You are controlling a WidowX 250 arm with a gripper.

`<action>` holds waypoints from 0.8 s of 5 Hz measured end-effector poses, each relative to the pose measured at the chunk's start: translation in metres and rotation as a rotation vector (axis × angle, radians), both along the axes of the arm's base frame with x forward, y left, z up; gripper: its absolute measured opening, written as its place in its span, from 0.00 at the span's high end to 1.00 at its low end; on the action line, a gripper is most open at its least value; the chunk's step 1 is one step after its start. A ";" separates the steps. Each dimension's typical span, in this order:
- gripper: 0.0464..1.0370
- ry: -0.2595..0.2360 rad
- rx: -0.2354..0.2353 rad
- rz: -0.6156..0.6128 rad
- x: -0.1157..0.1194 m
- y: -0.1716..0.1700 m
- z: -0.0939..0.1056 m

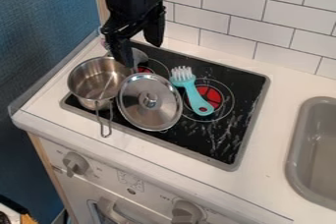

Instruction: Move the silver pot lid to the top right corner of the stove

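Because the round silver metal lid (139,115) sits on the black stovetop (226,142) between the shiny steel saucepan (91,89) and the turquoise white-bristled brush (193,93), the spread black two-finger gripper (140,54) could knock either by dragging it rightward too low.

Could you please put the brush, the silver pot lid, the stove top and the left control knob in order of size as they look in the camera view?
1. Stove top
2. Silver pot lid
3. Brush
4. Left control knob
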State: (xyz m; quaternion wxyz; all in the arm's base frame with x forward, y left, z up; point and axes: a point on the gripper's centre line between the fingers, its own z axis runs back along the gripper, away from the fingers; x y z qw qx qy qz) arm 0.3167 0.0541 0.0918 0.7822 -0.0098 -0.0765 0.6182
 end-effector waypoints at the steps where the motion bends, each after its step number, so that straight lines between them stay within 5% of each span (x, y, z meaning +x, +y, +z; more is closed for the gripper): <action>1: 0.04 0.036 -0.005 0.000 -0.002 -0.001 -0.012; 3: 0.04 0.067 0.000 -0.055 -0.013 -0.015 -0.030; 4: 0.04 0.082 0.044 -0.092 -0.016 -0.022 -0.044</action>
